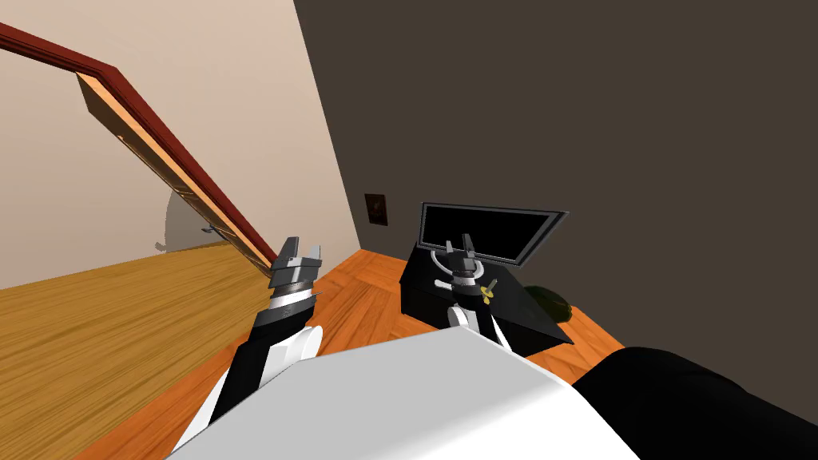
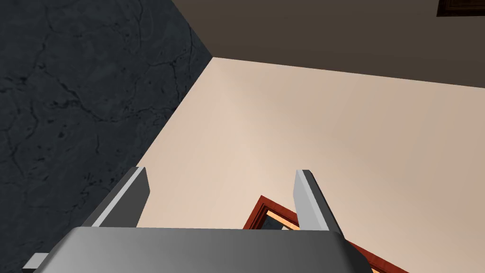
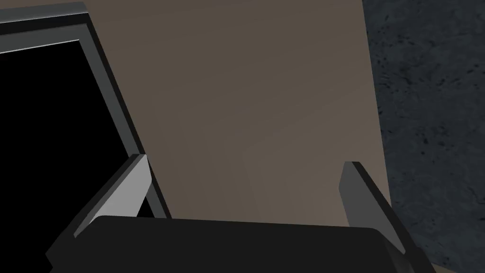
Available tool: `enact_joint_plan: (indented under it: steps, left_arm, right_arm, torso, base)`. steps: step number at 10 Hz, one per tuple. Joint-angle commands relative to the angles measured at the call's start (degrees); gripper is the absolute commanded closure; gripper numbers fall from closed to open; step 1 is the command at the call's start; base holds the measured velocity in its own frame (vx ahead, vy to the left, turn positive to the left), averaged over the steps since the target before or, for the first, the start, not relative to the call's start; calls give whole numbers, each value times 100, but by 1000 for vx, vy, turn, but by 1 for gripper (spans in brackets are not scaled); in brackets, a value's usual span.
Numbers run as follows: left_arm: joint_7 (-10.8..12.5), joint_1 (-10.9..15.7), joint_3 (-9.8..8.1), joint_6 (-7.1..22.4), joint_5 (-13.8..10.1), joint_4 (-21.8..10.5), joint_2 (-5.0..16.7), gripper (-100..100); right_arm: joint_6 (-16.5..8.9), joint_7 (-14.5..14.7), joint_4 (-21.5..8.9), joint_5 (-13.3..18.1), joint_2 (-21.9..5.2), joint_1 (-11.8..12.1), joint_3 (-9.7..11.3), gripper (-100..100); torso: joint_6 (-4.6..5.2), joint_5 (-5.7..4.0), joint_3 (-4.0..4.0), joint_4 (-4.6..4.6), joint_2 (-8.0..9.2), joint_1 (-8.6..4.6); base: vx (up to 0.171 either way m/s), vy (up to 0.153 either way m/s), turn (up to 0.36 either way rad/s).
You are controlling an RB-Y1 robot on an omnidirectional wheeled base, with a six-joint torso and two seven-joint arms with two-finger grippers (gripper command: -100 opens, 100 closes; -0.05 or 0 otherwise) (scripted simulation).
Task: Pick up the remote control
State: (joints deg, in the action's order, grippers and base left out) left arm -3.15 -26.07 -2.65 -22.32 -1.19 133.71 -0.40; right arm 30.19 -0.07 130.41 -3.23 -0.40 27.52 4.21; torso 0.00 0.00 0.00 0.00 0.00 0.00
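Far left: beige wall point(image 1: 200, 72), with a red-brown frame point(image 1: 172, 156) slanting across it toward the floor. Below, a wide stretch of pale wood floor point(image 1: 96, 335), open for moving.

Left arm point(image 1: 275, 319) up in front of the frame's low end. Left jaws open and holding nothing, fingers point(image 2: 310, 201) well apart with bare wall between them.

Just past the arm, the room's corner: beige wall against dark brown wall point(image 1: 599, 104), with a small dark plate point(image 1: 375, 209) low on the brown one. Orange parquet point(image 1: 363, 291) between left arm and desk, a narrow strip but unblocked.

Black desk point(image 1: 534, 318) near the brown wall, its left corner and near edge sharp and close ahead. Along its back a TV point(image 1: 487, 231), black screen in a grey rim.

Right jaws open too and empty, fingers point(image 3: 125, 189) spread, poised above the desk top just before the TV's lower rim. In the right wrist view, the TV's side rim close beside one finger.

Cannot tell the remote apart among the small things on the desk. A white curved piece point(image 1: 435, 263) by the jaws near the TV's foot. A small olive-yellow, cross-like piece point(image 1: 488, 291) on the desk top just beside the right wrist.

Past the desk's right end, low down, a dark green rounded thing point(image 1: 557, 302).
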Motion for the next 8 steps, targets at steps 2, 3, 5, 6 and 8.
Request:
enact_joint_plan:
  steps: [2, 3, 5, 6, 8]
  left_arm:
    - [0, 0, 0, 0, 0, 0, 0, 0]
    - [0, 0, 0, 0, 0, 0, 0, 0]
    - [0, 1, 0, 0, 0, 0, 0, 0]
    - [0, 1, 1, 0, 0, 0, 0, 0]
    - [0, 1, 0, 0, 0, 0, 0, 0]
  right_arm:
    - [8, 27, -175, 53, -349, 64, 26, -100]
    - [13, 47, -291, 89, -513, 101, 46, -100]
    - [24, 103, -602, 191, -866, 188, 102, -100]
    - [30, 140, -794, 255, -1054, 235, 138, -100]
    - [39, 232, -1161, 411, -1425, 330, 229, -100]
  torso:
    - [-1, 0, 2, 0, 3, 2]
    - [-1, 1, 4, 1, 7, 4]
    - [-1, 1, 6, 2, 11, 7]
    - [-1, 2, 6, 2, 11, 7]
    - [-2, 1, 5, 2, 8, 5]
  base:
    - [-17, 14, 50]
    - [-27, 22, 86]
    - [-30, 27, 112]
    - [-25, 21, 154]
    - [-12, 18, 192]
